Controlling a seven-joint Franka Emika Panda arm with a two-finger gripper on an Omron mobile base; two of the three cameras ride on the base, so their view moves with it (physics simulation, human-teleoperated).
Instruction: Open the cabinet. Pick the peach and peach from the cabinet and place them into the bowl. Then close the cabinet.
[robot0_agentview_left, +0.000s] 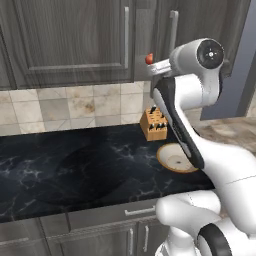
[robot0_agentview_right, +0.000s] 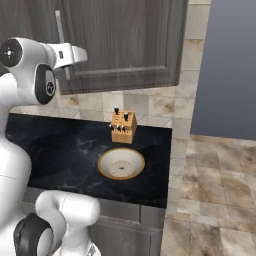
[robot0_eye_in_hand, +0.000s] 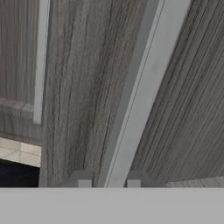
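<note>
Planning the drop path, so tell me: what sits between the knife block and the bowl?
Nothing: bare black counter separates the knife block from the bowl, seen in the right base view.

The white arm rises from its rounded base at the bottom of both base views, its dark-jointed elbow bent; the forearm climbs steeply, a dark stripe along its side; the round wrist joint, with its dark disc, sits at the top of the reach; from there the hand stretches out level, away from the base; the pincer (robot0_eye_in_hand: 108, 180) is closed on the handle (robot0_eye_in_hand: 144, 92), a long pale bar; in the hand view its two small grey fingertips (robot0_eye_in_hand: 81, 178) stand either side of the bar, close against it; the bar runs slantwise up from between them.
</note>
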